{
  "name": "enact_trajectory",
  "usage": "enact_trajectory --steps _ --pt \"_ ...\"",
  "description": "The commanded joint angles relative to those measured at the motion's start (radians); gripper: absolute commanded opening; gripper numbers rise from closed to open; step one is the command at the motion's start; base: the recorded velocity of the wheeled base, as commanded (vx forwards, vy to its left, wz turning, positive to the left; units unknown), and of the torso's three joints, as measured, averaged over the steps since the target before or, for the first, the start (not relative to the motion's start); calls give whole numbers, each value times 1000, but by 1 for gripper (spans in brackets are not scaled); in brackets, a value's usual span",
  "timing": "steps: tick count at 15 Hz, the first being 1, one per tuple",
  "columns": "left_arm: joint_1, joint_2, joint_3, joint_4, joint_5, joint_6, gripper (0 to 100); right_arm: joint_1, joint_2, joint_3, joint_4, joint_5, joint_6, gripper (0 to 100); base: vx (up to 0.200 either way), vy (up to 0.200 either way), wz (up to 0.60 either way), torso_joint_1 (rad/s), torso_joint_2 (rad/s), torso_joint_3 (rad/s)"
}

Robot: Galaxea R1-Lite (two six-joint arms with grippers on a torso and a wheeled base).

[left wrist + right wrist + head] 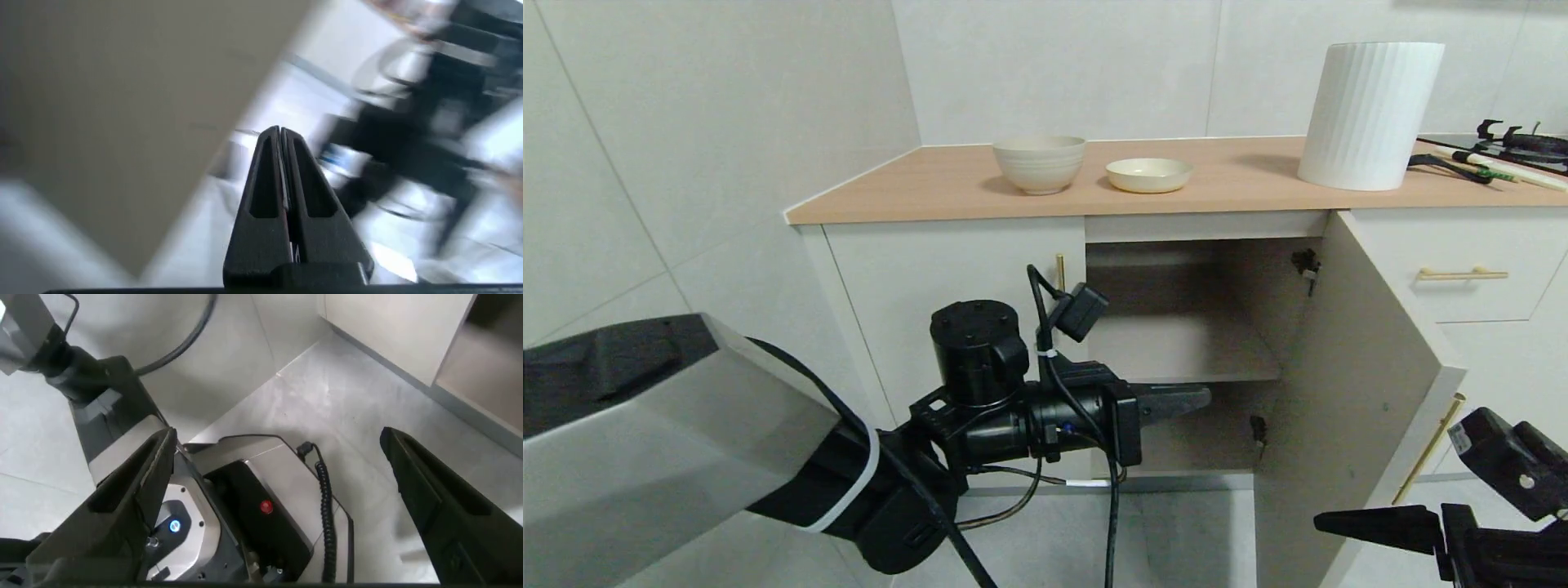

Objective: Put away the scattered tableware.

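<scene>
Farther from me in the head view is the left gripper (pixel 1186 398), jaws pressed together and holding nothing. It points at the open cabinet (pixel 1192 278); I judge it is moving fast there to push the cabinet door further open. The right gripper (pixel 1339 520) hangs at the near right, just beside the swung-out cabinet door (pixel 1347 392), which could block its way. The bowl (pixel 1039 163) and the shallow dish (pixel 1149 174) sit near each other, not touching, on the far countertop (pixel 915 188). A tall white canister (pixel 1370 114) stands to their right.

In the left wrist view the fingers (pixel 265 188) meet flat.

In the right wrist view the jaws stand wide and empty above the floor (pixel 343 384).
</scene>
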Motion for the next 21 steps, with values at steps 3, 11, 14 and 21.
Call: enact_trajectory --steps 3,11,14,21 --pt "64 -173 80 174 194 175 0 0 3 -6 0 -4 0 100 0 0 0 0 0 0" --pt "335 -736 298 677 337 238 0 -81 132 -297 116 -349 3 100 0 0 0 0 0 0" --pt "395 -834 306 771 338 233 100 -128 191 -399 147 -355 2 100 0 0 0 0 0 0" --pt "444 -897 289 763 372 232 100 -132 189 -581 455 -374 92 100 0 0 0 0 0 0"
